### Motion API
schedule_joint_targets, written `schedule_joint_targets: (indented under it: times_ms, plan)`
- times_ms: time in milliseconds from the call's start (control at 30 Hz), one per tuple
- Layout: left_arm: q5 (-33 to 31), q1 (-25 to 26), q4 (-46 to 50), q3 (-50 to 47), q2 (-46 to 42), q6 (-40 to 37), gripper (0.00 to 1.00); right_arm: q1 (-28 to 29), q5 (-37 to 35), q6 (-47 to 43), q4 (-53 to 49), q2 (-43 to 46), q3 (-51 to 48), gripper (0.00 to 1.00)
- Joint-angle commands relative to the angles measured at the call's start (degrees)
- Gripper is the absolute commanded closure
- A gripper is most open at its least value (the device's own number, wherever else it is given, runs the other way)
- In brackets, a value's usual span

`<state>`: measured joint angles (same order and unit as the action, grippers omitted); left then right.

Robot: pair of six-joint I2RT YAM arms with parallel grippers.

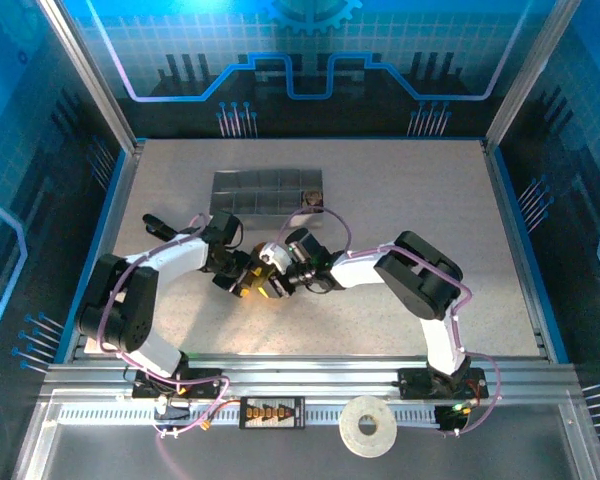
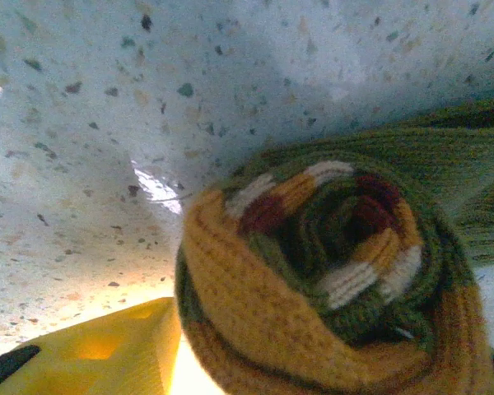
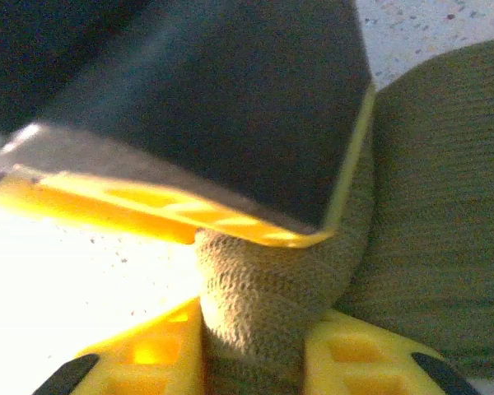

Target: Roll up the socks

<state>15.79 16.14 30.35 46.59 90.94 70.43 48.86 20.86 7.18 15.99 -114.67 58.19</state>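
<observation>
Speckled tabletop point(image 1: 430, 220) holds one rolled olive sock point(image 2: 329, 271), one grey tray point(image 1: 268, 190)

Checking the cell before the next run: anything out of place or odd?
Nothing spilled or damaged. The olive sock is only part rolled, its tail loose. One stray: a white tape roll lies on the front ledge.

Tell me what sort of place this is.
Probably a robot lab test cell rather than a home. An aluminium frame with blue printed panels walls in a speckled table. A left arm and a right arm are bolted at its near edge.
</observation>
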Motion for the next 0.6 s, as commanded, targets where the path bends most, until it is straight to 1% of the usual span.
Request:
schedule_joint_targets:
  times_ms: [0,67,133,267,400,500,567]
  plan:
    - [-8.1,0.7,12.9,-4.9,6.4,1.5,0.51,2.8,-11.7,-9.2,-13.1,2.3,-6.6,0.63]
    - [-8.4,0.7,13.5,-4.3,6.7,1.2,0.51,4.0,-15.6,-13.7,-7.9,7.4,-10.2,0.57]
    - [-8.3,0.7,13.6,-3.8,7.1,0.9,0.51,4.6,-18.3,-17.0,-4.0,11.4,-12.3,0.54]
    - [-8.0,0.7,13.9,-1.7,8.5,0.2,0.51,5.6,-21.4,-22.3,-3.9,15.9,-11.6,0.53]
    - [-8.0,0.6,15.3,0.7,10.2,-0.7,0.51,7.5,-23.2,-25.2,-4.3,16.3,-9.7,0.51]
    - [-7.8,0.6,15.8,1.6,10.8,-1.0,0.52,9.1,-24.6,-25.6,-4.0,13.9,-8.1,0.51]
    - [-7.8,0.6,16.0,1.8,11.1,-1.1,0.52,9.8,-26.0,-25.4,-4.0,11.8,-5.1,0.51]
